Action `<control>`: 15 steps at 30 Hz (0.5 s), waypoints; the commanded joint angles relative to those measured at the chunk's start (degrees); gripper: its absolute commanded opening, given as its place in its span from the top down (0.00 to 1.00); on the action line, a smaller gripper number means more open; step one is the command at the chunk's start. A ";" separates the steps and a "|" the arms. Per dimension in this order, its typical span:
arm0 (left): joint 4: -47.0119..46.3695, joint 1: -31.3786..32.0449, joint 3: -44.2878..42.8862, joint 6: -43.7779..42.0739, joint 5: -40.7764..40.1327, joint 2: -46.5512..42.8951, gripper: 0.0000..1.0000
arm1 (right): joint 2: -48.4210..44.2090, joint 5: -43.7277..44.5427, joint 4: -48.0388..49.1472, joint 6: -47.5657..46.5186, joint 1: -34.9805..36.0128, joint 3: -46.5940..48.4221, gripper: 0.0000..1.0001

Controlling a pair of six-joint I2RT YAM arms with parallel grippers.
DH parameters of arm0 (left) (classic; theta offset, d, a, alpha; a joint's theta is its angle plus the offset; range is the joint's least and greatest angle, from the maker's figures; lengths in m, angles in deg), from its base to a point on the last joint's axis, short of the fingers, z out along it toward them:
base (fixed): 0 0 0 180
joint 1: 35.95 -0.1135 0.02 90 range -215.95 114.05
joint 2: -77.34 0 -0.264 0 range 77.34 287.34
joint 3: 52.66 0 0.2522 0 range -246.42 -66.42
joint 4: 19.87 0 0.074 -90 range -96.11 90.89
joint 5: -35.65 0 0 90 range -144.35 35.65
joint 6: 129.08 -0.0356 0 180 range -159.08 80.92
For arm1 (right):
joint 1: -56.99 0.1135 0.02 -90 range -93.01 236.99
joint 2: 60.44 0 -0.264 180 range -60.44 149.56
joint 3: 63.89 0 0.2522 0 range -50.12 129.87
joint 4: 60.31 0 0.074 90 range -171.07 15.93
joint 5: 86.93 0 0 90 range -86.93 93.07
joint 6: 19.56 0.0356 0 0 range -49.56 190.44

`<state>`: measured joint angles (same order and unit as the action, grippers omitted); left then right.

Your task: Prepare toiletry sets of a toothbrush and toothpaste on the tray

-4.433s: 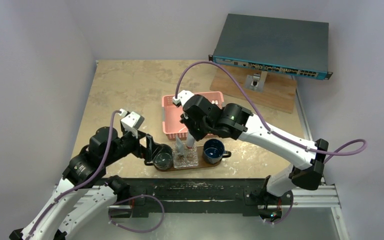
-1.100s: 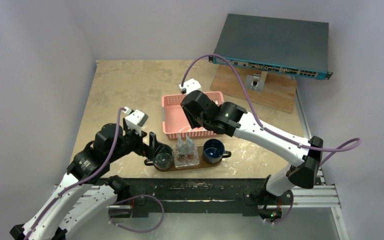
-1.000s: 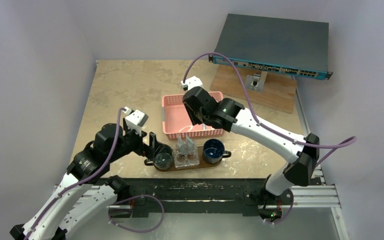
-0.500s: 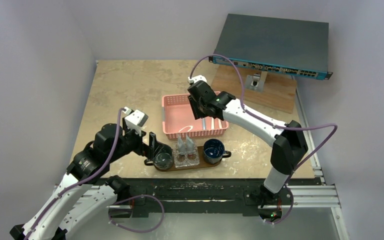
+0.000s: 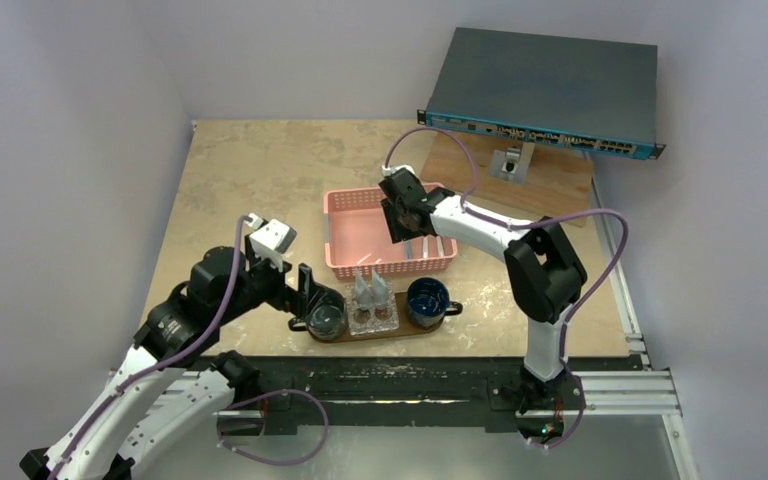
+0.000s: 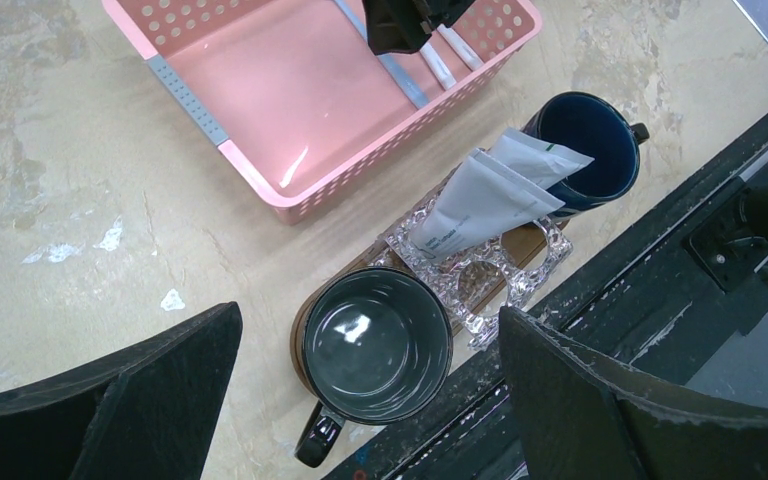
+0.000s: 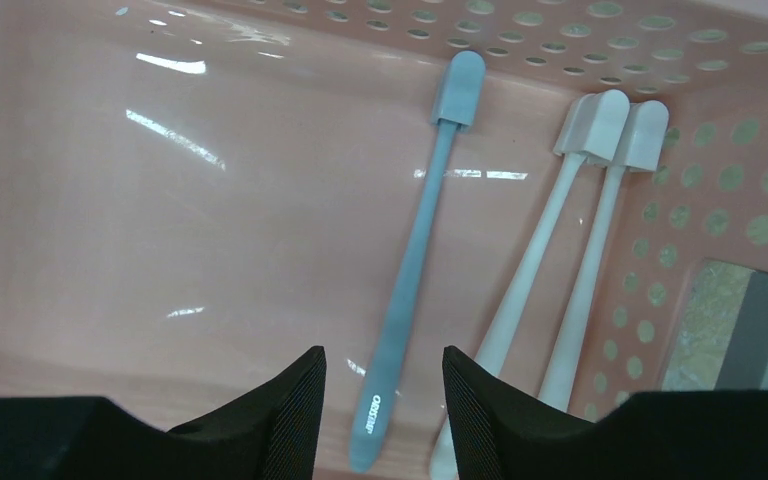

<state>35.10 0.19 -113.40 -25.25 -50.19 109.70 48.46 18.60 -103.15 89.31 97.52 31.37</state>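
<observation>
**Grab on blue-grey toothbrush: square up before closing**

R gripper [image 7: 382, 385] hangs low inside the pink basket [image 7: 110, 250]. Its jaws are parted a little w/ nothing in them, straddling the handle end of the blue-grey toothbrush [image 7: 422, 250]. That brush lies flat on the basket floor, head near a perforated wall. Two white toothbrushes [image 7: 545, 270] lie just beside it. I'd keep the jaws square across the handle, drop till they're nearly on the floor, then close slow. A skewed pinch could drag in a white one or flick the stick away.

L gripper [image 6: 370, 312] is spread wide and empty, above the grey mug [image 6: 375, 345] on the tray [image 5: 415, 331]. Toothpaste tubes [image 6: 480, 195] lean in the glass holder [image 6: 505, 280] on the tray, btw the grey mug and a blue mug [image 6: 585, 140].
</observation>
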 commanded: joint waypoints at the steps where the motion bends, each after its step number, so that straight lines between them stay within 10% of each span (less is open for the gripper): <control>1: -1.55 0.13 -0.28 -1.38 -0.82 0.49 0.00 | 1.08 -2.10 4.70 0.12 -1.38 -0.81 0.51; 15: -1.55 0.13 -0.22 -1.46 -1.00 0.77 0.00 | 5.98 -4.32 7.24 0.46 -3.14 -1.95 0.58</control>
<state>35.12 0.19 -113.40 -25.25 -50.38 110.29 54.41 15.04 -98.17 89.31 94.55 30.19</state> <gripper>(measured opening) 0.998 0.434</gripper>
